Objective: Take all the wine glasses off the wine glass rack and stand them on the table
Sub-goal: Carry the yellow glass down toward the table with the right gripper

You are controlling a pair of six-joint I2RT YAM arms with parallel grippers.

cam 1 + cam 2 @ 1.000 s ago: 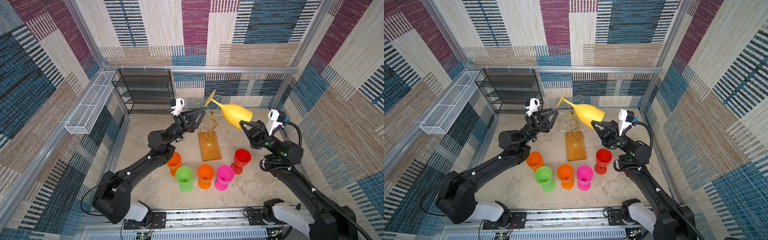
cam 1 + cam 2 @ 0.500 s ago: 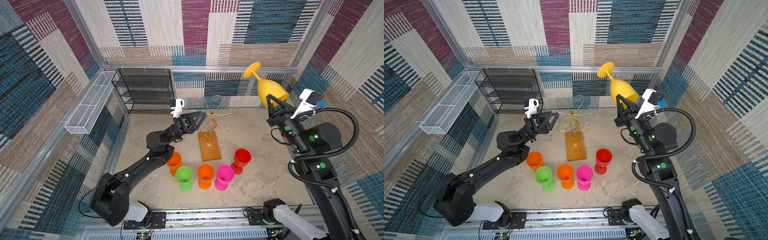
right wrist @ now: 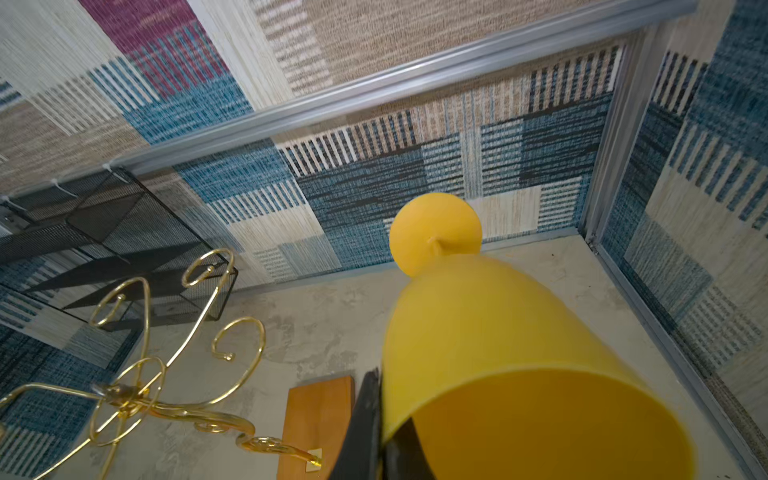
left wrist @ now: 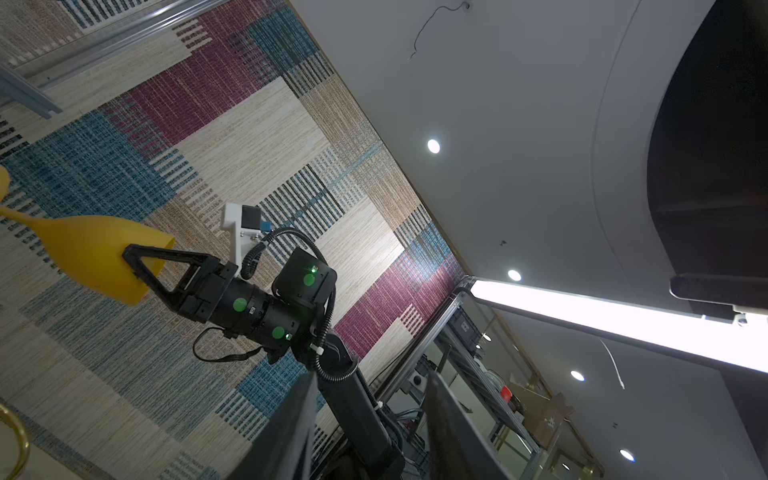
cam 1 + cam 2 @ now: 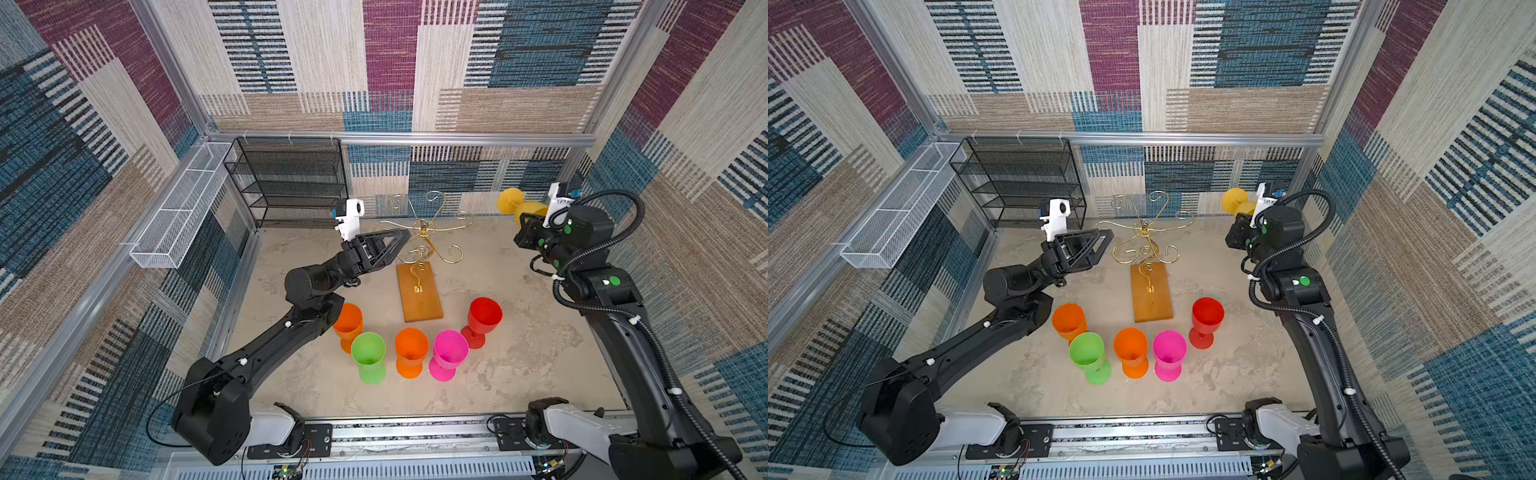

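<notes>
The yellow wine glass (image 5: 517,205) (image 5: 1233,201) hangs in the air at the back right, well away from the wine glass rack, foot toward the back wall. My right gripper (image 5: 524,222) (image 5: 1237,226) (image 3: 384,436) is shut on its rim, one finger inside the bowl (image 3: 478,332) and one outside. The left wrist view shows that grip from the side on the glass (image 4: 87,253). The wine glass rack (image 5: 424,226) (image 5: 1144,226) (image 3: 137,390) is gold wire on a wooden base (image 5: 419,291); its arms are bare. My left gripper (image 5: 404,237) (image 5: 1108,237) (image 4: 370,415) is open beside the rack's left arms, holding nothing.
Several plastic goblets stand in front of the rack: orange (image 5: 348,320), green (image 5: 368,353), orange (image 5: 411,349), pink (image 5: 449,357), red (image 5: 484,318). A black mesh shelf (image 5: 291,183) stands at the back left; a white mesh basket (image 5: 183,208) hangs on the left wall.
My right arm carried the yellow glass off the rack, up and rightward, then down to the back right corner, with its foot now aimed at the back wall. The left arm barely moved.
</notes>
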